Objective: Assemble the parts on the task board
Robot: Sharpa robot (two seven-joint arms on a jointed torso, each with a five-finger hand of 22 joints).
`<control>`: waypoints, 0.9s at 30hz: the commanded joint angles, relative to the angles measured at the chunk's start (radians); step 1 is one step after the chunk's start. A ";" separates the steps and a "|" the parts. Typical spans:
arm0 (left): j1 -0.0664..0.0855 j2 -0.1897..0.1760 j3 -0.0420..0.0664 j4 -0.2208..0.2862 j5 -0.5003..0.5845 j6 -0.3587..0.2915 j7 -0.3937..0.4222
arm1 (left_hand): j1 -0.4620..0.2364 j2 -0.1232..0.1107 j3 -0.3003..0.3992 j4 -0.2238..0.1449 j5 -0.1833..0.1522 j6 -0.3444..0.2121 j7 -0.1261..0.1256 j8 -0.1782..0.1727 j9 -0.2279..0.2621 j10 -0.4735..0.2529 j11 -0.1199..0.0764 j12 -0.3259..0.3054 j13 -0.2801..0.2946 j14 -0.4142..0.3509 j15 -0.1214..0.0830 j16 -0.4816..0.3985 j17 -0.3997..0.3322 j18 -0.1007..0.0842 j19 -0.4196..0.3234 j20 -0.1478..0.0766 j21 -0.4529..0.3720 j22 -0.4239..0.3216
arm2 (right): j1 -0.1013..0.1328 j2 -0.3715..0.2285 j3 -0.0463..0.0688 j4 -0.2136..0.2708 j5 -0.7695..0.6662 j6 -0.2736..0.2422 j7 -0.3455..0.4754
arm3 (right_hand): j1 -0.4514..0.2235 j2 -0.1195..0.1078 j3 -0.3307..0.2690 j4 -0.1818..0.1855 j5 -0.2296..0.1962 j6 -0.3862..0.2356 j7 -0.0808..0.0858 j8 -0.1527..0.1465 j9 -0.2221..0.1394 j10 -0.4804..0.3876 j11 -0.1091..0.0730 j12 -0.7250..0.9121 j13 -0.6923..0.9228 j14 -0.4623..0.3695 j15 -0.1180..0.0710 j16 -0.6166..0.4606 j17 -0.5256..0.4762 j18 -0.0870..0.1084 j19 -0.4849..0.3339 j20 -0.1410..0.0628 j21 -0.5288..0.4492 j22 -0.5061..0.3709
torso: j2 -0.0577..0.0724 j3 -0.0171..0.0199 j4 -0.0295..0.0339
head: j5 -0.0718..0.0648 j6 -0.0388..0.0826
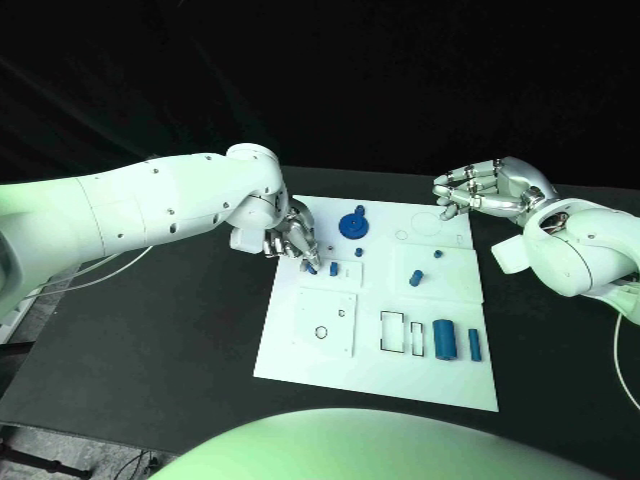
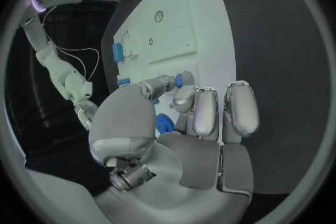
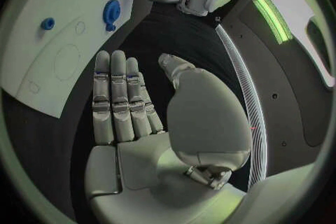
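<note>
The white task board (image 1: 378,340) lies mid-table. My left hand (image 1: 289,238) reaches down over its left edge. The left wrist view shows thumb and a finger of that hand (image 2: 199,123) pinching a small blue peg (image 2: 185,79). This peg (image 1: 313,267) sits just under the fingertips, and another short blue piece (image 1: 335,268) stands beside it. A round blue part (image 1: 353,225) lies near the far edge. Two small blue pegs (image 1: 417,277) sit mid-board, and a blue cylinder (image 1: 444,337) and bar (image 1: 474,344) lie near the right edge. My right hand (image 1: 486,190) hovers off the board's far right corner, holding nothing.
The board (image 2: 189,17) carries raised white plates with slots and holes (image 1: 327,322). In the right wrist view my right hand (image 3: 140,106) hangs over black table beside the board (image 3: 42,56), where the round blue part (image 3: 111,13) lies. Cables trail off the table's left side (image 1: 104,265).
</note>
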 commanded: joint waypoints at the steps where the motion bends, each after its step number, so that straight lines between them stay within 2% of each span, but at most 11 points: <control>1: -0.004 0.007 -0.004 -0.001 0.006 0.026 -0.016 | 0.007 0.002 0.232 -0.240 0.005 0.002 -0.007 -0.006 -0.002 0.006 0.003 0.003 0.000 0.020 -0.005 -0.003 0.000 -0.007 0.002 0.001 0.004 -0.001 | -0.001 0.001 0.000 0.001 -0.001 0.009 0.010 | 0.007 0.004 -0.007 0.001 -0.002 -0.008 -0.002 0.005 0.001 -0.004 0.000 0.003 -0.002 0.004 0.004 -0.004 0.001 0.005 0.004 0.000 -0.004 -0.001 | 0.000 -0.0002 0.0003 | -0.001 0.000; 12: -0.004 0.012 -0.005 0.006 -0.026 0.005 -0.019 | 0.007 0.003 0.230 -0.239 0.005 0.003 -0.006 -0.008 -0.002 0.005 0.004 0.001 -0.004 0.020 -0.005 -0.003 0.000 -0.007 0.002 0.001 0.004 -0.001 | -0.001 0.000 0.000 0.003 -0.001 0.009 0.010 | 0.007 0.004 -0.007 0.001 -0.002 -0.008 -0.002 0.005 0.001 -0.004 0.000 0.003 -0.002 0.004 0.004 -0.004 0.001 0.005 0.004 0.000 -0.004 -0.001 | 0.000 -0.0004 0.0003 | -0.002 0.000; 27: -0.004 0.010 -0.006 0.018 -0.073 -0.057 -0.031 | 0.008 0.009 0.213 -0.228 -0.005 -0.001 -0.002 -0.020 -0.003 -0.003 0.008 -0.005 -0.012 0.020 -0.002 -0.004 -0.002 -0.005 -0.003 0.002 -0.001 -0.009 | -0.001 -0.002 0.000 0.006 -0.001 0.009 0.010 | 0.014 0.006 -0.016 0.006 -0.001 -0.010 -0.002 0.008 0.002 -0.004 0.000 0.003 -0.003 0.005 0.004 -0.007 0.003 0.005 0.007 0.000 -0.007 -0.008 | 0.000 -0.0009 0.0009 | -0.005 0.000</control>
